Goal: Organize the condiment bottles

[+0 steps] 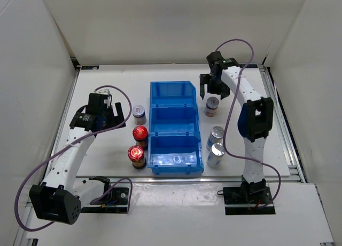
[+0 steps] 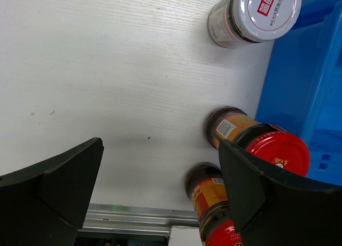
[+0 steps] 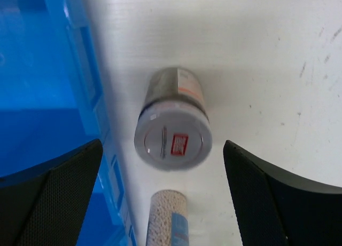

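Observation:
Six condiment bottles stand on the table around a blue bin [image 1: 176, 104]. Left of it are a short white bottle [image 1: 139, 113] [image 2: 256, 14] and two dark red-capped bottles [image 1: 140, 133] [image 1: 136, 154] [image 2: 267, 144] [image 2: 216, 211]. On its right are another white bottle with a grey red-marked lid [image 1: 212, 105] [image 3: 173, 134] and two silver-capped bottles [image 1: 216, 134] [image 1: 216, 153]. My left gripper [image 1: 115, 113] [image 2: 161, 143] hangs open over bare table, left of the red caps. My right gripper [image 1: 213, 91] [image 3: 162, 144] is open above the right white bottle, its fingers apart from it.
The bin [image 2: 304, 80] [image 3: 43, 80] has three compartments. In the right wrist view a bottle of pale grains with a blue label [image 3: 166, 219] stands just nearer than the white one. The table's metal front edge [image 2: 133, 216] runs below the left gripper.

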You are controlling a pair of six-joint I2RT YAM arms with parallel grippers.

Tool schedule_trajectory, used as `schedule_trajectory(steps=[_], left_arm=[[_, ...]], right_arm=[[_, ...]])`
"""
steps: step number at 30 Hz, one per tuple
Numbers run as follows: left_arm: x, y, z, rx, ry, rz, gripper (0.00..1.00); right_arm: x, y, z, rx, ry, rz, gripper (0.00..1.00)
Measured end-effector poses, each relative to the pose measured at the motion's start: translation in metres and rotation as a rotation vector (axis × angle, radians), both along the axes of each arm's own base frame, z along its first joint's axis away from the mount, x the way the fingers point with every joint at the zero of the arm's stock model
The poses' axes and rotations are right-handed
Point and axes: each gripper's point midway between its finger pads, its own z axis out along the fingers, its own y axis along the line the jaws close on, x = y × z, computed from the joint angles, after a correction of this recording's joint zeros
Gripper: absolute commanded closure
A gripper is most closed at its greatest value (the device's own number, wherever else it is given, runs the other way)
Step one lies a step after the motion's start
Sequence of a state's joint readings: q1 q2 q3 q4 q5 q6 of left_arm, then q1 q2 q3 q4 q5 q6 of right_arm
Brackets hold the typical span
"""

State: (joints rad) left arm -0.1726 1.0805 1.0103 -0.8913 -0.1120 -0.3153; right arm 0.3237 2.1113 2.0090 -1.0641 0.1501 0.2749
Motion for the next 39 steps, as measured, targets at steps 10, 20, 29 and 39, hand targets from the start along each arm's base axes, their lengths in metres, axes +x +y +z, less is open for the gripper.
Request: schedule_trajectory(steps=[10, 20, 29, 39], left_arm=[[0.004, -0.001, 0.006, 0.0, -0.014, -0.003, 0.0], [0.004, -0.001, 0.005, 0.001, -0.01, -0.003, 0.0], [0.006, -0.002, 0.002, -0.003, 0.0, -0.003, 0.0], [0.007, -0.005, 0.002, -0.02, -0.002, -0.005, 0.0]], right_arm=[[0.006, -0.004, -0.056, -0.011, 0.126, -0.016, 0.24], [0.004, -0.01, -0.049, -0.027, 0.132, -0.059, 0.76], [0.03, 0.005, 0.02, 0.034, -0.023, -0.078, 0.91], [0.047, 0.104, 0.1, 0.234, -0.249, 0.107, 0.92]])
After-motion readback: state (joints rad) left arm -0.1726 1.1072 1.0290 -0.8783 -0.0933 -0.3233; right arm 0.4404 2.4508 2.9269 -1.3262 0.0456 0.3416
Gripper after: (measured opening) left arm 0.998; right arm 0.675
